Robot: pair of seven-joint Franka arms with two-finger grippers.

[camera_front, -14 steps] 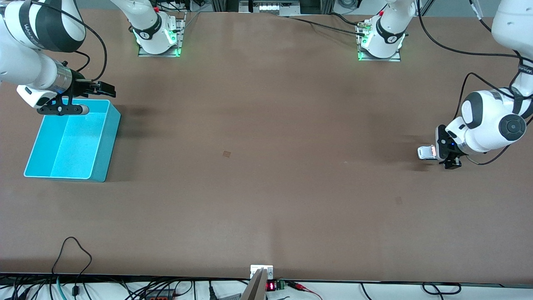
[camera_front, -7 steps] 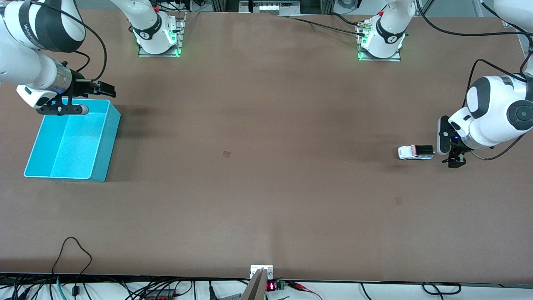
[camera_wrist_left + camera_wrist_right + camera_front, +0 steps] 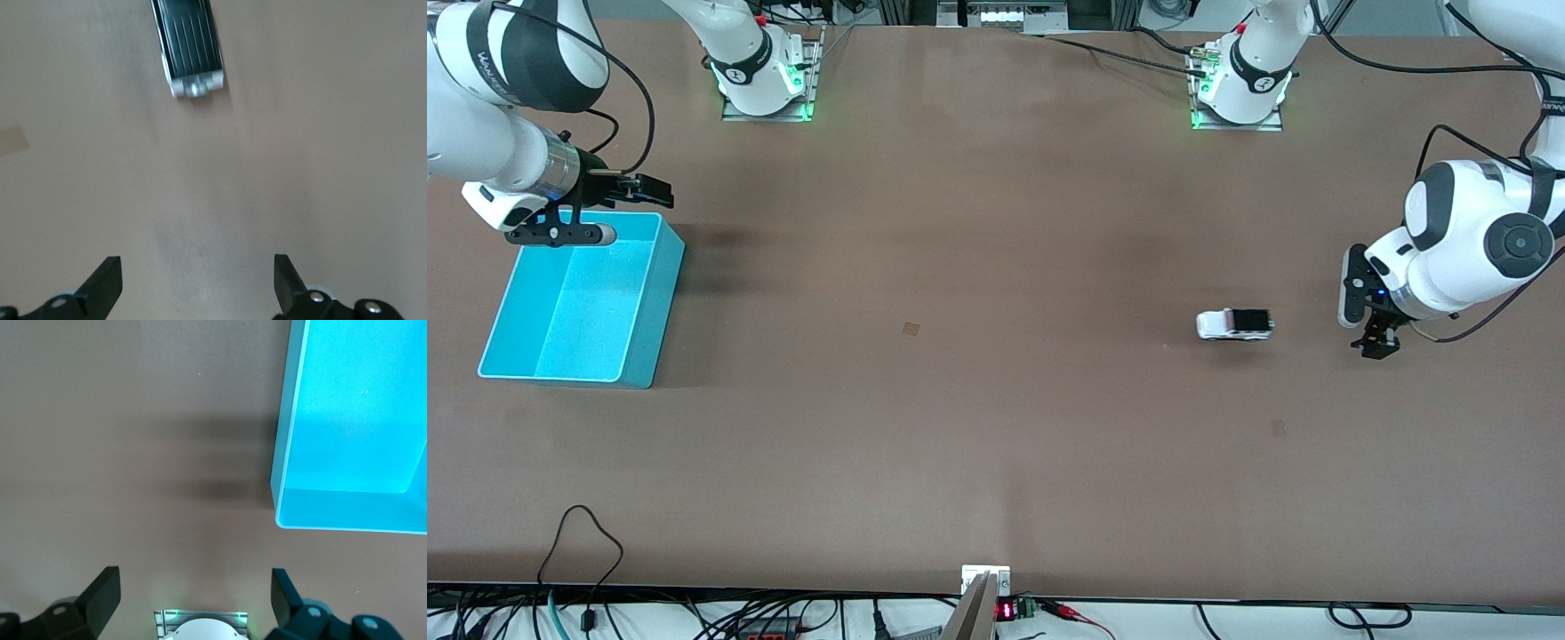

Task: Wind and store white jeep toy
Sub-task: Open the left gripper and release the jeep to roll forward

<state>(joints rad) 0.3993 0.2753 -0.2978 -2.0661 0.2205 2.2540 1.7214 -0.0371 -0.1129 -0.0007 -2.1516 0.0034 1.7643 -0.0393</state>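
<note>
The white jeep toy (image 3: 1234, 324), with its black roof panel, stands free on the brown table toward the left arm's end. It also shows in the left wrist view (image 3: 189, 47), partly cut off. My left gripper (image 3: 1376, 342) is open and empty, a little above the table, beside the jeep and closer to the table's end; between its fingers (image 3: 198, 287) lies bare table. My right gripper (image 3: 649, 189) is open and empty (image 3: 195, 600), hovering by the farther corner of the cyan bin (image 3: 660, 302), which is empty.
The cyan bin's rim (image 3: 283, 453) shows in the right wrist view, with the right arm's base (image 3: 203, 630) below it. Both arm bases (image 3: 765, 84) (image 3: 1240, 89) stand along the farther table edge. Cables lie along the nearer edge.
The jeep has left my left gripper and rolled across the table toward the right arm's end. The left gripper has risen slightly. The right arm has not moved.
</note>
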